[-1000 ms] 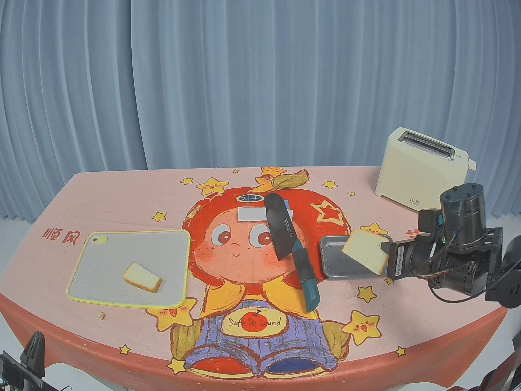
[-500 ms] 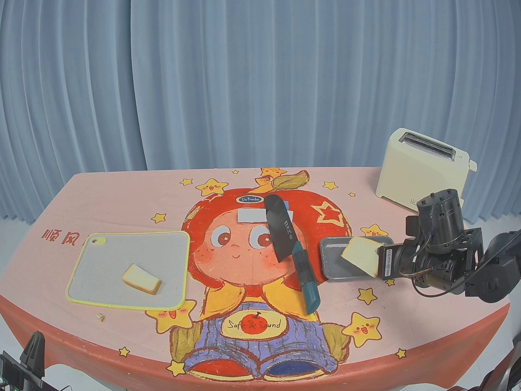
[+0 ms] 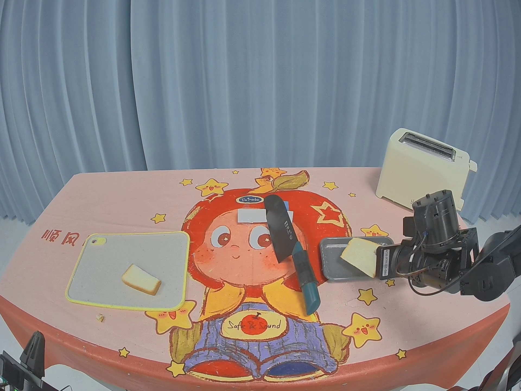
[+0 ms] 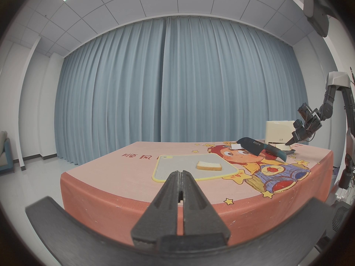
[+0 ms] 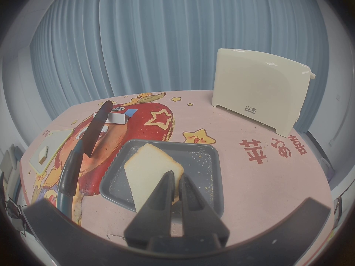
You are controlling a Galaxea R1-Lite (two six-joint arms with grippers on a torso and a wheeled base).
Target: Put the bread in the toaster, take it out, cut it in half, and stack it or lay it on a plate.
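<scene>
You're plating: your right gripper [image 5: 176,180] pinches the pale half-slice of bread [image 3: 359,255], tilted over the dark grey rectangular tray [image 3: 332,264] near the right edge of the pink cartoon-print table [image 3: 135,202]. Next, release it flat, then fetch the other half [image 3: 141,278] from the yellow-rimmed cutting board [image 3: 108,251].

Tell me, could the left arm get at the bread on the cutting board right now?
Probably yes. The bread piece lies alone on the cutting board, nothing over it. The left end effector sits shut beyond the table's near edge, facing it, and would need to open.
</scene>
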